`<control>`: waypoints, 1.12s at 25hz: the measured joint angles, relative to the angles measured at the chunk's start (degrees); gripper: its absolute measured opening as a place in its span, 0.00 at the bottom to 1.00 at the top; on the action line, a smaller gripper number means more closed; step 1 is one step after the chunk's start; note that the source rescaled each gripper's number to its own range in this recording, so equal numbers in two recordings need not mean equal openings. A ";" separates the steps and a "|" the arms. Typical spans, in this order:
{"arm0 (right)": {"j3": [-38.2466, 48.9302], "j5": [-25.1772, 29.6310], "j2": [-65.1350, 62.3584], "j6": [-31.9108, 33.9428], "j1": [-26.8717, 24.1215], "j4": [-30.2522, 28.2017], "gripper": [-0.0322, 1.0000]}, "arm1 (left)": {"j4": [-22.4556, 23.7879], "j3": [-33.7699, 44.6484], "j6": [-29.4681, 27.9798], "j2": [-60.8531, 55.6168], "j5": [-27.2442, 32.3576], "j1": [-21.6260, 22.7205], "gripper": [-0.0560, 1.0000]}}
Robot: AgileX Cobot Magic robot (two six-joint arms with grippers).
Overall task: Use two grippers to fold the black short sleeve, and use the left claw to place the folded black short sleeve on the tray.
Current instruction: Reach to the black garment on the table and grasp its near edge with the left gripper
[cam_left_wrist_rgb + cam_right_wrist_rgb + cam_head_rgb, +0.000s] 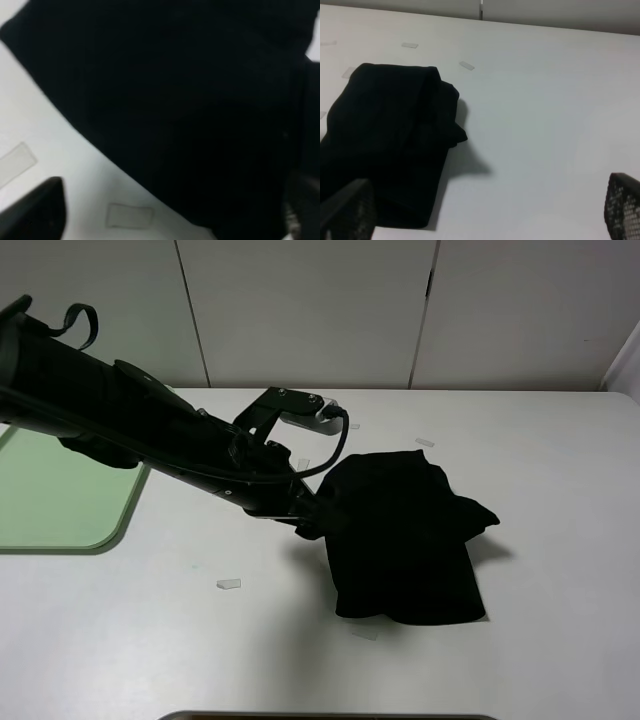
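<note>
The black short sleeve (405, 540) lies as a folded, lumpy bundle on the white table (540, 440), right of centre in the overhead view, one corner sticking out towards the right. Its long axis runs roughly from the far side of the table towards the near edge.

The left claw (312, 523) reaches across from the left and hovers above the bundle at its left edge. In the left wrist view the black cloth (190, 100) fills almost the whole picture, with one finger (35, 210) showing at one corner and the other at the opposite edge, so the jaws stand wide apart above the cloth; they do not grip it.

The right gripper (485, 220) is out of the overhead view. Its own camera shows both fingers spread wide with nothing between them, and the shirt (390, 140) near one of them. The left claw is plainly the nearer.

The tray (60, 500), pale green, sits at the far left of the table, well apart from the shirt and partly hidden by the left arm. Carrying the bundle there probably means a sweep leftward over open table. Small clear strips (228, 584) lie scattered about; none seems to block the way.
</note>
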 joint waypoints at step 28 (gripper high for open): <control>0.00 0.00 0.00 0.00 0.00 0.00 1.00 | -23.04 0.13 10.41 8.32 1.44 1.23 1.00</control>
